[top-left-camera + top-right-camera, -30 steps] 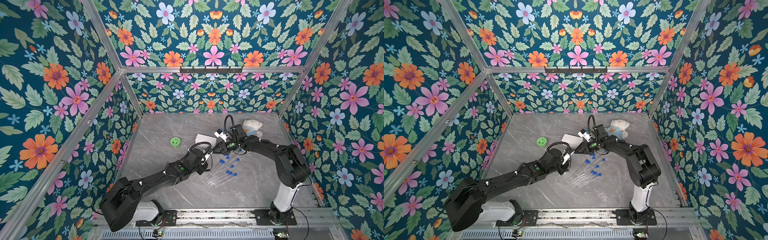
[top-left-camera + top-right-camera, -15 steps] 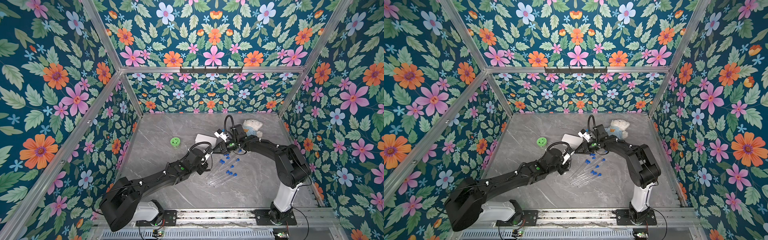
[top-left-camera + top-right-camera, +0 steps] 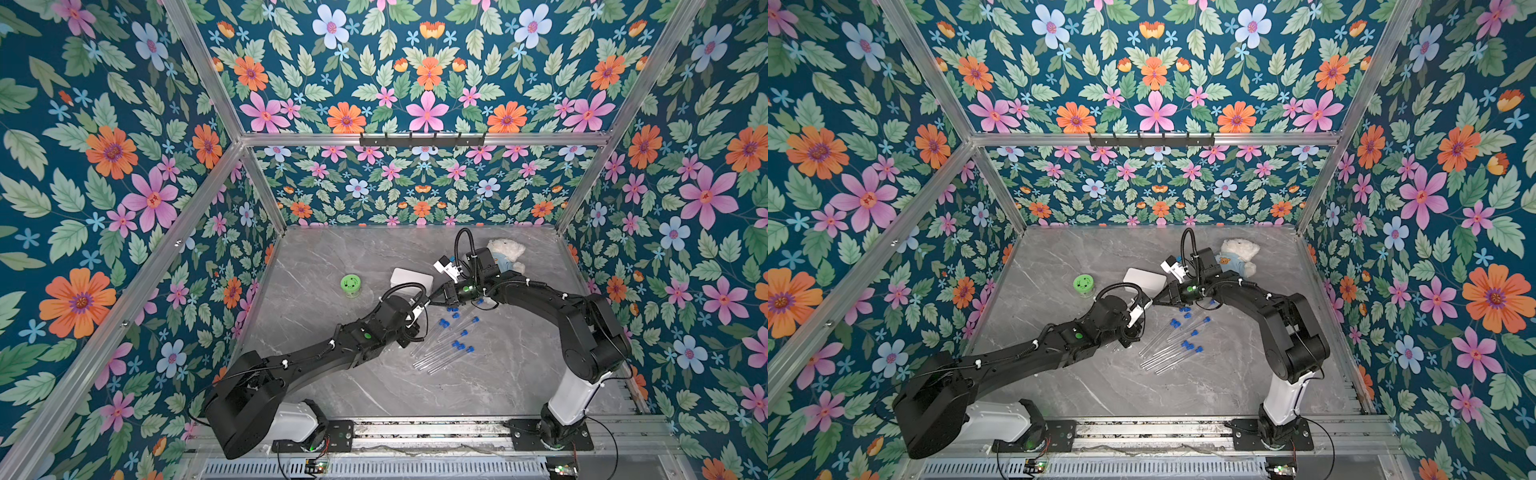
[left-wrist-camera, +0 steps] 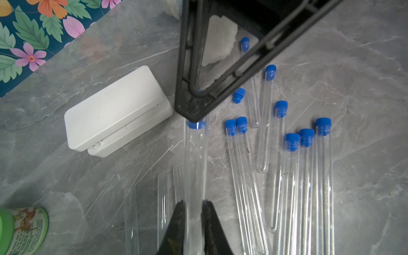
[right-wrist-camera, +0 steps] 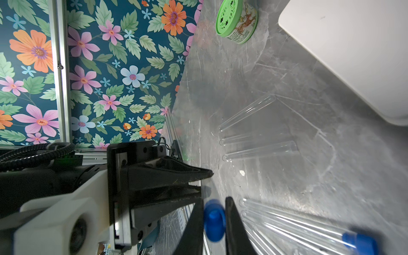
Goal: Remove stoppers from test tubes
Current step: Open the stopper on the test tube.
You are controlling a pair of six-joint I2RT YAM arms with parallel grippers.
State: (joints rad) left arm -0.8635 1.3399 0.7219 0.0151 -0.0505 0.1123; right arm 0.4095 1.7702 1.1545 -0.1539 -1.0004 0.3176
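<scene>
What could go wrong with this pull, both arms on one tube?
1. The held tube is smooth and clear; it may slide through the fingers of the left gripper instead of releasing the stopper.
2. The right gripper seems to pinch only the stopper's head and may slip off.
3. If dropped, the tube could hit the stoppered tubes lying close by and scatter them.
</scene>
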